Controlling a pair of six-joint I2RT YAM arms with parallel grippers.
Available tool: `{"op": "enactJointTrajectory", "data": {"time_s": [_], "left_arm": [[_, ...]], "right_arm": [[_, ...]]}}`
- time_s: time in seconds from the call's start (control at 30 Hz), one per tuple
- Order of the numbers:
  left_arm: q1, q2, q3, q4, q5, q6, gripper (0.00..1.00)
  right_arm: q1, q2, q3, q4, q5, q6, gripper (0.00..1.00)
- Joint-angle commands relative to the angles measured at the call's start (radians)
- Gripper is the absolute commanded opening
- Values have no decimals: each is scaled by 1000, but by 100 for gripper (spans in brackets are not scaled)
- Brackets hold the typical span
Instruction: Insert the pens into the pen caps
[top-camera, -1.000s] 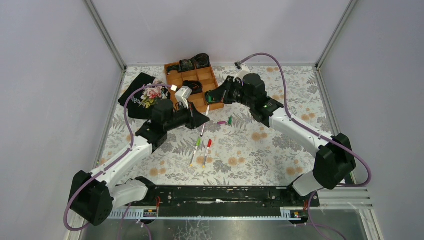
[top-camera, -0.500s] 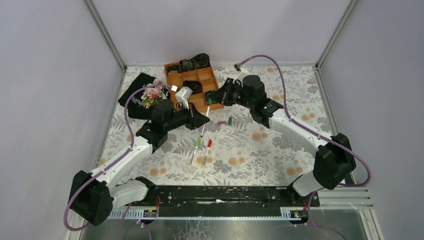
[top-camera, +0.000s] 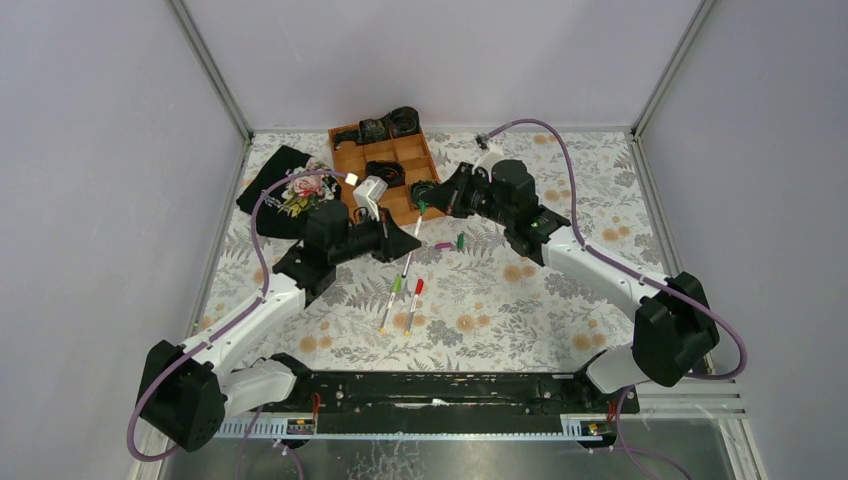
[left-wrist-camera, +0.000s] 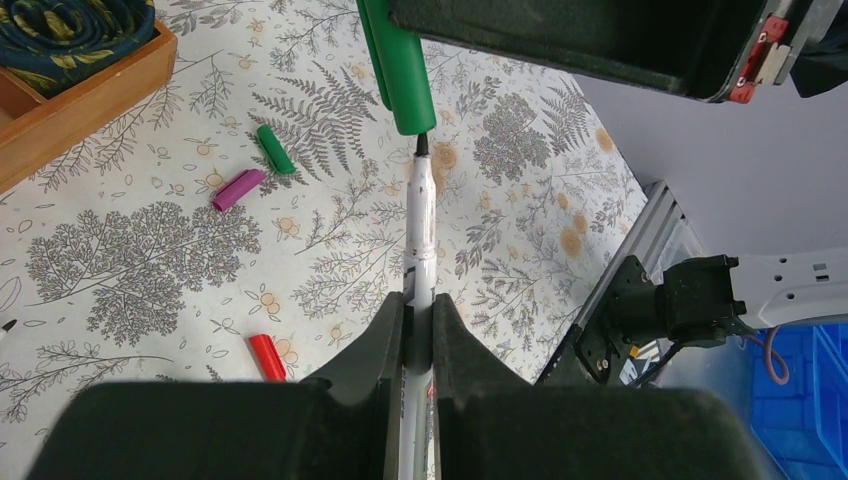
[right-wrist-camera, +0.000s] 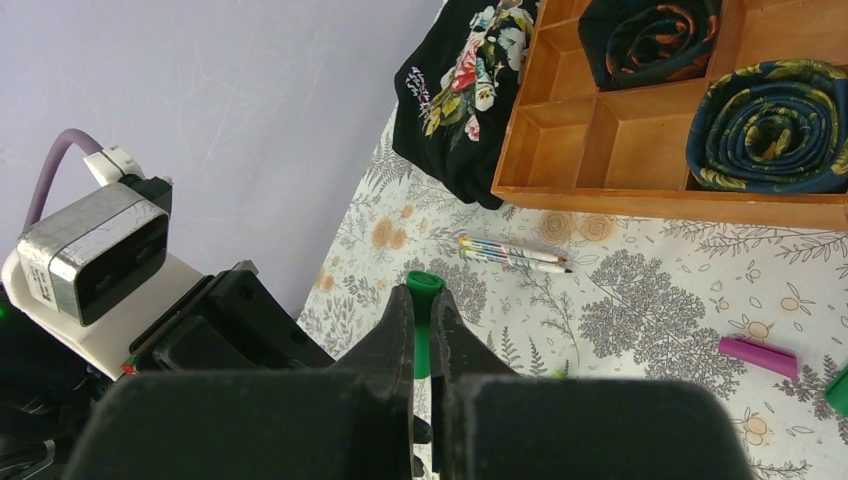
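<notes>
Left wrist view: the left gripper (left-wrist-camera: 418, 308) has its jaws squeezed on a white pen (left-wrist-camera: 421, 220), low on the barrel.
Right wrist view: the right gripper (right-wrist-camera: 421, 305) has its jaws squeezed on a green cap (right-wrist-camera: 424, 284).
Meeting spot: the pen tip sits right at the cap's mouth, upper middle of the left wrist view. It looks not pushed in yet.
Feel: light, stiff, smooth plastic. It could slip or tilt if pushed crooked.
Best hold: the pen by its barrel, the cap by its sides, mouth left free.
Room: the table (left-wrist-camera: 150, 260) is open underneath. A magenta cap and a dark green cap lie loose on it; a red cap is on a pen lying there.
Edge: the wooden tray (left-wrist-camera: 90, 95) is near, at upper left.
</notes>
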Motion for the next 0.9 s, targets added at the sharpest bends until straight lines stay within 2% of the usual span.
{"op": "enactJointTrajectory", "data": {"time_s": [0.0,0.87], "left_arm": [[1,-16,-1,78,-11,-4,0],[6,-49,-18,106,-19,-28,0]], "right_arm": [[10,-38,-31,46,-45,30,0],[115,-56,-101,131,38,74,0]]}}
